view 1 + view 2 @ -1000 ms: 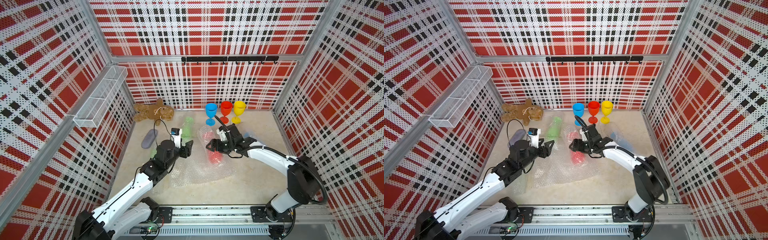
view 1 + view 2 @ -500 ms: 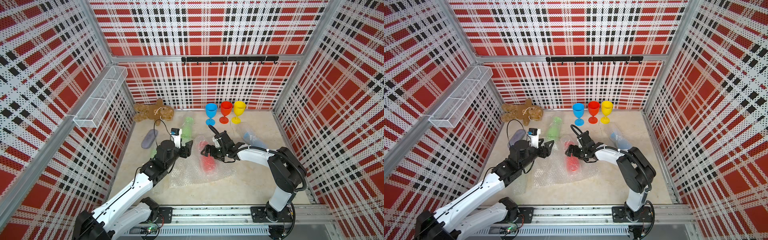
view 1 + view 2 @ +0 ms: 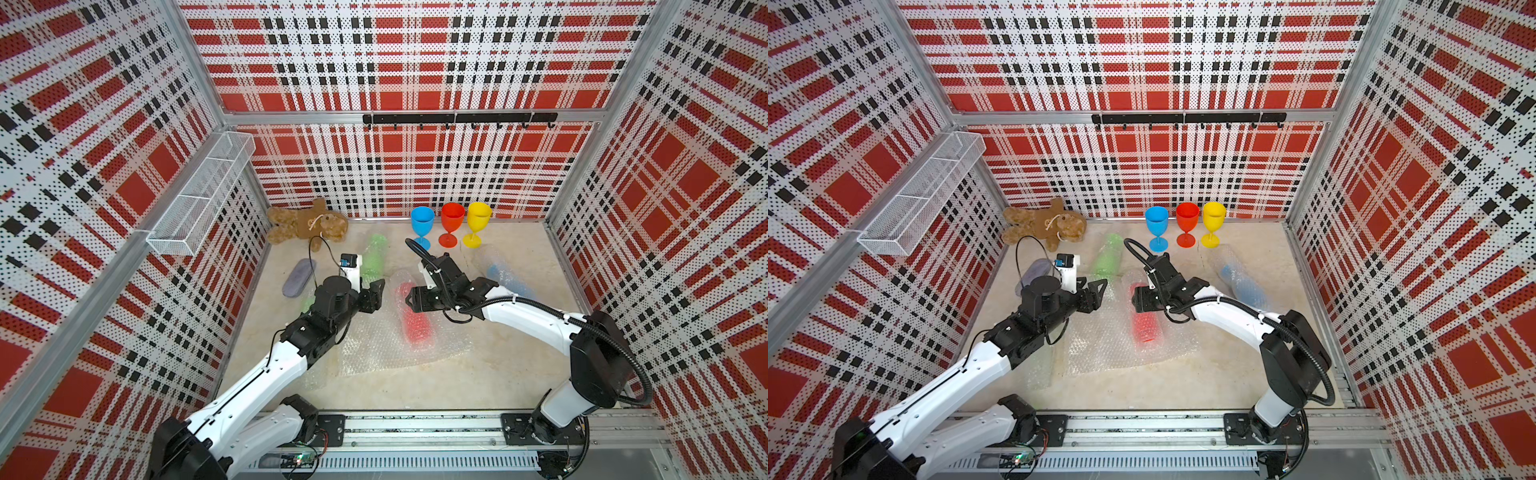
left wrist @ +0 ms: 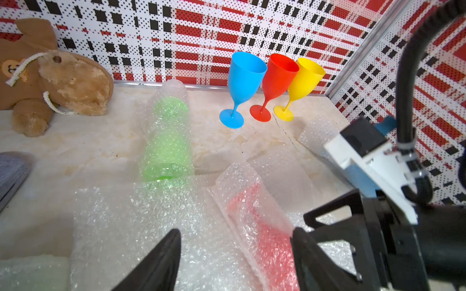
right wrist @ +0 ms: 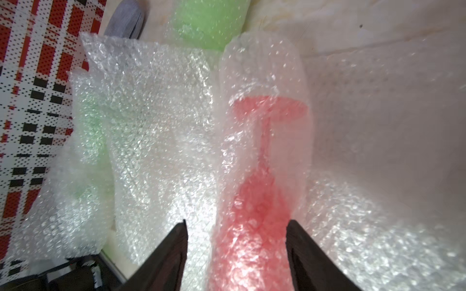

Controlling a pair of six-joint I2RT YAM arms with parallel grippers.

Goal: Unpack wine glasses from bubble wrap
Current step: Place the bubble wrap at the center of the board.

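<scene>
R gripper [image 3: 409, 300] shifted toward L gripper [image 3: 376, 295] | now jaws apart astride red plastic stemmed goblet [image 5: 262, 201] in clear bubble wrap [image 5: 264, 63], no grip yet | L open wide, empty | step: unwrapping red | next: pinch wrap edge, peel

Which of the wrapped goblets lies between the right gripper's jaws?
The red wrapped goblet: the right gripper straddles it. The far green wrapped goblet and the blue wrapped goblet lie clear of it.

I see perforated walls [image 3: 415, 62] in red, black and white plaid on three sides, a pale marbled floor [image 3: 498, 374], a white wire basket [image 3: 199, 197] on one side wall, a black hook rail [image 3: 457, 119] across the back, and bright, even light
</scene>
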